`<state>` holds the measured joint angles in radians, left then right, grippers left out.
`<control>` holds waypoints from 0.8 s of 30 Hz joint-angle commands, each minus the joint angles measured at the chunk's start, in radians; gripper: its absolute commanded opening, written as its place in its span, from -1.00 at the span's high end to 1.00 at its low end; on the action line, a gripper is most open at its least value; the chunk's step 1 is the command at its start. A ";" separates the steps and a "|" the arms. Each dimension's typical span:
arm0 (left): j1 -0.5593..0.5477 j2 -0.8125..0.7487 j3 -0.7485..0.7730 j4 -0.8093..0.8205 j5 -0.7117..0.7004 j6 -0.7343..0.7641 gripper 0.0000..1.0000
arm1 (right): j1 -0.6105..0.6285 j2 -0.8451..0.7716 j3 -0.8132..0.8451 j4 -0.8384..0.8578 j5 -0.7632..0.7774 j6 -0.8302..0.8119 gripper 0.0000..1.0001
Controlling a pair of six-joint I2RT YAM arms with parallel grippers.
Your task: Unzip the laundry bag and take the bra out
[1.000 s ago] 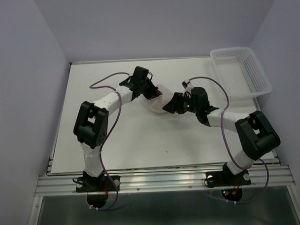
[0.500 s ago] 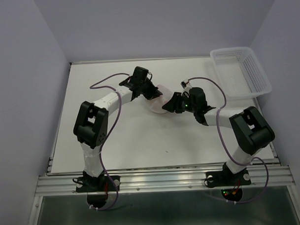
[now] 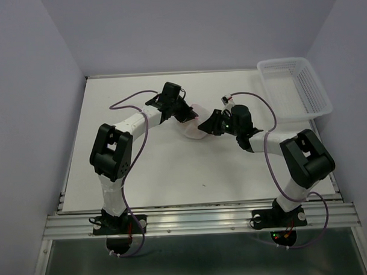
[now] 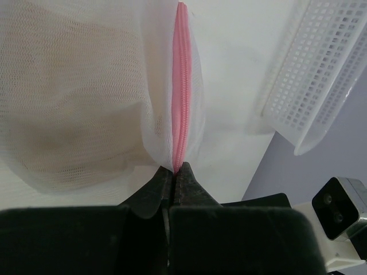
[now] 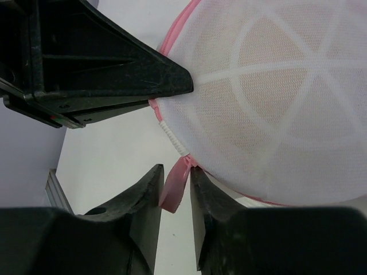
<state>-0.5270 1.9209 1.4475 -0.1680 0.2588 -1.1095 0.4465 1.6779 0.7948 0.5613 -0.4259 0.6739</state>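
So the laundry bag (image 3: 192, 126) sits mid-surface (image 3: 172, 168), toward the far side, between the 2 arms. The left gripper (image 4: 174, 172) is clamped tight on its pink zipper rim. The right gripper (image 5: 175, 183) has its jaws narrowed around the pink zipper pull (image 5: 174, 193) (can't tell if it's actually pinched). The beige bra (image 4: 69, 114) shows through the mesh, inside.

Robotics lab test cell, plain pale walls (image 3: 25, 89) boxing in a white table (image 3: 173, 174), left arm (image 3: 115, 153) and right arm (image 3: 305, 162) bolted to an aluminium rail (image 3: 198, 220), purple cables (image 3: 125, 103) looped alongside
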 commanded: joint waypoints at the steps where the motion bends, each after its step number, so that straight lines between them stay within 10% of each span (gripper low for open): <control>1: -0.004 -0.036 -0.002 -0.011 0.025 0.005 1.00 | 0.006 0.008 0.053 0.051 0.033 -0.007 0.45; 24: 0.053 -0.054 0.002 -0.024 0.028 0.040 1.00 | 0.006 -0.003 0.057 -0.152 0.116 -0.158 0.99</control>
<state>-0.5056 1.9209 1.4475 -0.1787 0.2745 -1.1019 0.4465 1.6962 0.8272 0.4572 -0.3546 0.5961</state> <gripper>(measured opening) 0.059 0.026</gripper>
